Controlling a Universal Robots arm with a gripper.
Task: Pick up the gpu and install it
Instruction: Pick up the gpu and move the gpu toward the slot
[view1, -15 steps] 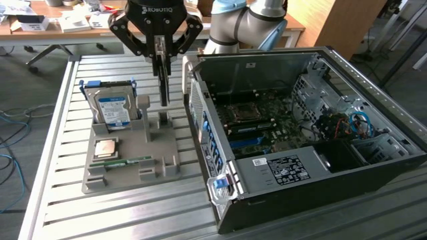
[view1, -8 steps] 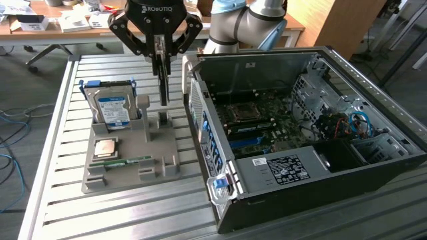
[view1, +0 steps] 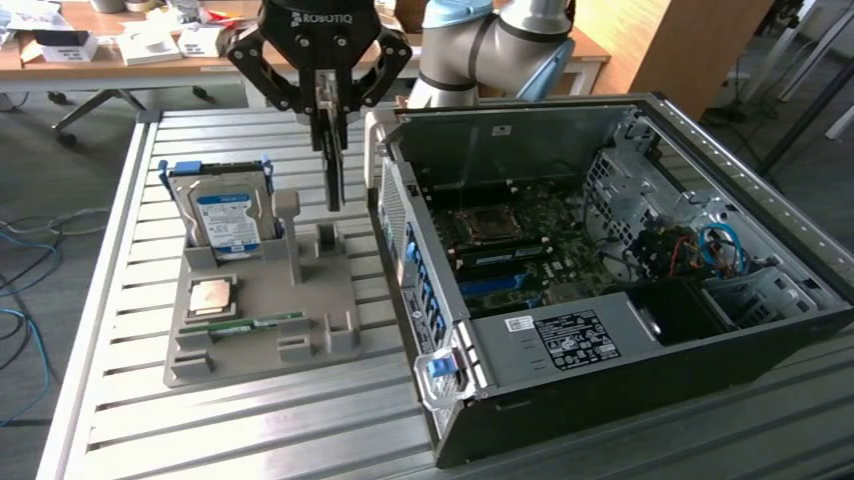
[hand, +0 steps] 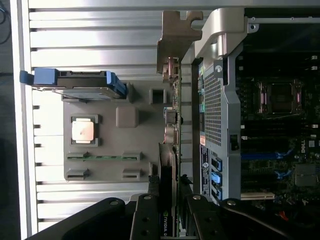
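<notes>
The gpu (view1: 331, 168) hangs edge-on and upright from my gripper (view1: 328, 122), which is shut on its top edge. It hovers above the back right part of the grey holder (view1: 314, 300), close to the open computer case (view1: 561, 330). In the wrist view the gpu (hand: 168, 160) runs away from my gripper (hand: 168, 184), and its silver bracket (hand: 173, 42) is at the far end. It lies between the holder (hand: 107, 170) and the case wall (hand: 212, 100). The motherboard (view1: 514, 250) lies exposed inside the case.
A hard drive (view1: 227, 215) with a blue-white label stands in the holder. A square processor (view1: 214, 297) and a thin memory stick (view1: 247, 325) lie in front of it. Everything rests on a slatted metal table (view1: 200, 420). A desk with boxes (view1: 147, 45) stands behind.
</notes>
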